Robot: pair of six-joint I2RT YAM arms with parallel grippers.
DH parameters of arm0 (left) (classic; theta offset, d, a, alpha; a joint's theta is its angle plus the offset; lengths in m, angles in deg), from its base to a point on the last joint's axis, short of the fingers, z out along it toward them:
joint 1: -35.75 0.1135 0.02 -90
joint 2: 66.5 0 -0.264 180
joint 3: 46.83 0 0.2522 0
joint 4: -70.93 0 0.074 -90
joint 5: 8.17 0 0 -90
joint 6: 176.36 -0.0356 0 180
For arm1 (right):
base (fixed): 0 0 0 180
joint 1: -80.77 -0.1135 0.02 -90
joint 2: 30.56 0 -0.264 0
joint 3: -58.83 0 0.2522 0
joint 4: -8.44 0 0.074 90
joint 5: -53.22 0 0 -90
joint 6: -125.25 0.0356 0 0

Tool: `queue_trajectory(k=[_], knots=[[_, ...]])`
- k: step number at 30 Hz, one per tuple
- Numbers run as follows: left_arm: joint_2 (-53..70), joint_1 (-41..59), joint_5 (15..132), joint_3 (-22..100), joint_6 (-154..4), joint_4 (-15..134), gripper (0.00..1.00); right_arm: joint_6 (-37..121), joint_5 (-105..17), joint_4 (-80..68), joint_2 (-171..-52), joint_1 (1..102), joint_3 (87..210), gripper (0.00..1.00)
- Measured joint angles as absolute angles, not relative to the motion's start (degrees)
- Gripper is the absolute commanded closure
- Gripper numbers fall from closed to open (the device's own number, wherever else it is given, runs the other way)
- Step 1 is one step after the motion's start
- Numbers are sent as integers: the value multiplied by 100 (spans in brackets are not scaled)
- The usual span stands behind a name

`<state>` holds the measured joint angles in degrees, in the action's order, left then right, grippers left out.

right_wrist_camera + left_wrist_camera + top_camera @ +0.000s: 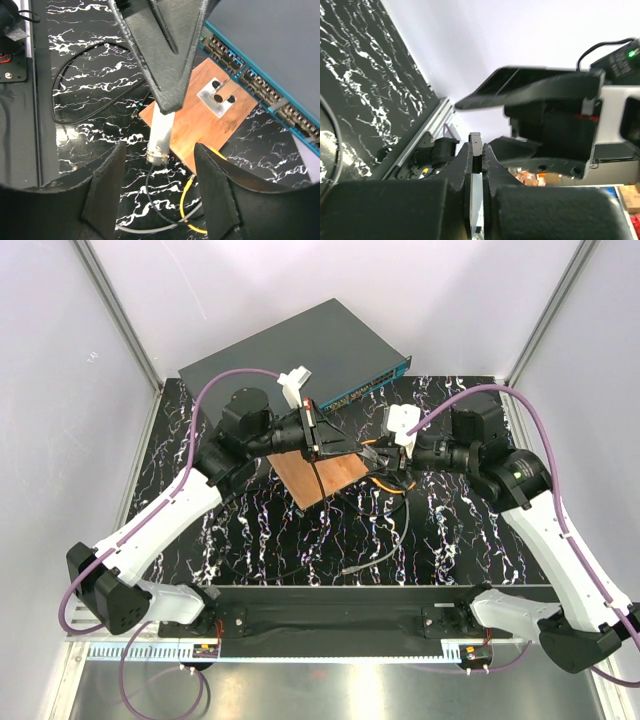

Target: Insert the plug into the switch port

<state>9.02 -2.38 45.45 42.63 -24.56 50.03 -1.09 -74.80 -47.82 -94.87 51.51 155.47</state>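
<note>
The switch (300, 350) is a flat dark blue-grey box at the back, its teal-edged socket row (250, 77) facing the table. My left gripper (345, 447) is shut on a slim silver plug (476, 142), held above the brown wooden board (320, 478). In the right wrist view the plug (162, 132) hangs from the left gripper's fingers (160, 50), with a thin black cable lying on the table behind it. My right gripper (162, 192) is open and empty, its fingers (105, 190) either side of the plug's lower end without touching it.
The wooden board (200, 125) carries a small metal plate (217, 95) and lies just in front of the switch. A yellow cable (187, 200), a grey cable (150, 230) and a looping black cable (80, 85) lie on the black marbled table (450, 530).
</note>
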Motion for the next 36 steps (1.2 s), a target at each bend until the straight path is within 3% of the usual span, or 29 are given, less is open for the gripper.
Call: queue_trajectory(k=[6, 17, 21, 23, 24, 27, 32, 36], knots=[[902, -243, 4545, 4263, -2220, 5174, 100, -238, -7300, -4563, -9498, 5005, 15494, 51], [933, -243, 4658, 4263, -2156, 5082, 100, -445, -6723, -4349, -9496, 4764, 15328, 62], [983, -238, 4726, 4263, -2113, 5084, 100, -515, -6481, -4378, -9496, 4653, 15306, 74], [988, -236, 4744, 4266, -2113, 5075, 100, -546, -6385, -4375, -9496, 4613, 15295, 90], [988, -236, 4757, 4266, -2115, 5067, 96, -526, -6326, -4358, -9496, 4611, 15293, 99], [1014, -236, 4776, 4268, -2117, 5071, 54, -452, -6216, -4349, -9496, 4596, 15293, 100], [1053, -138, 4776, 4283, -2093, 4994, 27, -255, -5880, -4288, -9513, 4583, 15291, 100], [1053, 284, 4770, 4423, -2268, 4944, 17, 213, -5405, -4388, -9763, 4583, 15383, 100]])
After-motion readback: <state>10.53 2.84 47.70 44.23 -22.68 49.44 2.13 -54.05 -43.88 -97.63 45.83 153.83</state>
